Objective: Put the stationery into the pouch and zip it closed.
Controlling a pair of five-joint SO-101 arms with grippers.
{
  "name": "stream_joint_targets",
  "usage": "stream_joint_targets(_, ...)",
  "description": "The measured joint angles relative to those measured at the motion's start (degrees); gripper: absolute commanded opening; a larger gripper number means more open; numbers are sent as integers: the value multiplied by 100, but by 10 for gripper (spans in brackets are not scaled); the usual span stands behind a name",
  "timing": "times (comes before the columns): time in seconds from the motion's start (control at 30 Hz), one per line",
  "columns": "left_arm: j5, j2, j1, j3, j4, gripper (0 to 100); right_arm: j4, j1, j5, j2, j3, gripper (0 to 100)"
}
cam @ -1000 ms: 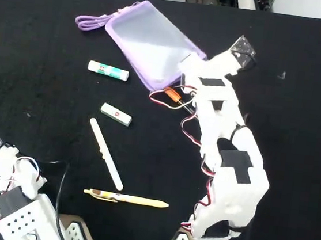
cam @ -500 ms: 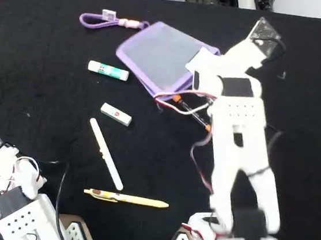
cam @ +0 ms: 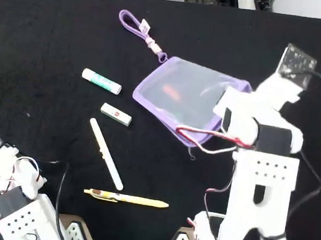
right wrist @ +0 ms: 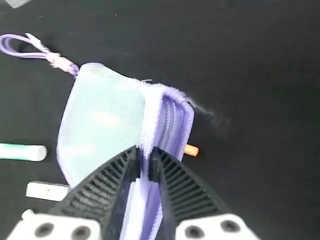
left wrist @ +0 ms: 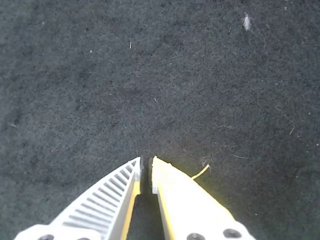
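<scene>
- Grasping the zipper edge of the pouch [cam: 180,96] with the right gripper [right wrist: 144,152], both fingers clenched on the purple rim
- Seeing the pouch held up over the black table [cam: 42,37], toward the far middle, with its right end under the right arm [cam: 262,143]
- Noticing the purple strap [cam: 137,26] trailing from the far left corner of the pouch toward the back edge of the table
- Noticing an orange thing [cam: 171,92] showing through the clear side of the pouch; not being able to tell what it is
- Finding the glue stick [cam: 101,81] to the left of the pouch, apart from it, lying flat
- Finding the eraser [cam: 116,114] just nearer to the arms than the glue stick, also outside the pouch
- Finding the white pen [cam: 105,154] lying slanted below the eraser, and the yellow pen [cam: 125,198] lying crosswise close to the arm bases, near the lower end of the white pen
- Holding the left gripper [left wrist: 146,162] low over bare black table, its fingers clenched together with nothing between them
- Seeing the left arm [cam: 7,192] folded at the near left corner of the table, well apart from the pouch and from all stationery
</scene>
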Motion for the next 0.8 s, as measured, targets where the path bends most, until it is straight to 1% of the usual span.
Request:
stream_joint_targets(0.1,0,0,9,0,0,53,-316,79,273,-360,519,11)
stream_joint_targets(0.17,0,0,53,0,0,52,-352,141,571,-659,677,11)
stream_joint_targets(0.3,0,0,879,0,0,52,-352,589,1213,-1477,703,11)
stream_joint_targets(0.37,0,0,1301,0,0,52,-325,835,1415,-1960,782,11)
stream_joint_targets(0.5,0,0,2066,0,0,52,-325,949,1618,-2629,1090,11)
stream_joint_targets(0.6,0,0,2585,0,0,52,-325,949,1653,-2787,1125,11)
stream_joint_targets(0.67,-9,0,2716,0,0,54,-325,949,1653,-2804,1125,11)
stream_joint_targets(0.8,-9,0,2637,0,-158,55,-325,949,1890,-2804,1125,11)
